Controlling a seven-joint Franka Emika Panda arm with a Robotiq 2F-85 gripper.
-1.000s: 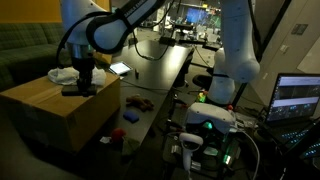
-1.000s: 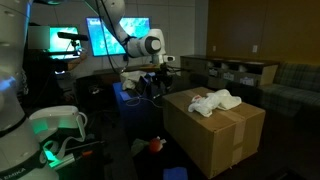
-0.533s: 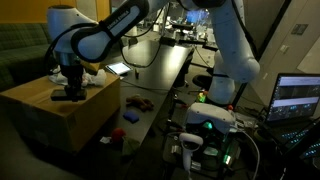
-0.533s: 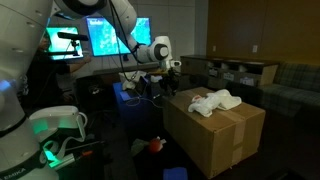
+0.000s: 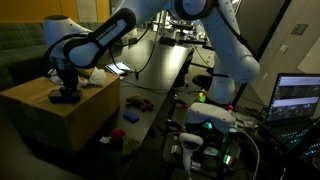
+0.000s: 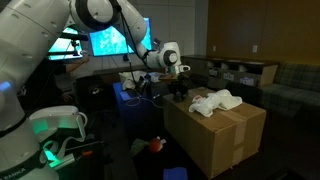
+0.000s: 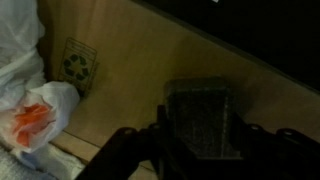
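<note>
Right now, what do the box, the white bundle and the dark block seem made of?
Box: matte brown cardboard, printed stamp. White bundle: probably thin crumpled plastic, orange showing through; possibly cloth. Dark block in the hand: grey, finely textured, maybe foam or felt; unclear.

So the white Panda arm [image 5: 105, 33] is bent way over, wrist pointing straight down, black Robotiq gripper [image 5: 65, 90] sitting low, fingers part-closed around a grey rectangular block [image 7: 204, 112].

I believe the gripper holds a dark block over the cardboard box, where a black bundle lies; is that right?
Not quite: the bundle is white, not black, as an exterior view shows. The gripper does hold a dark block over the cardboard box, where the bundle lies.
</note>
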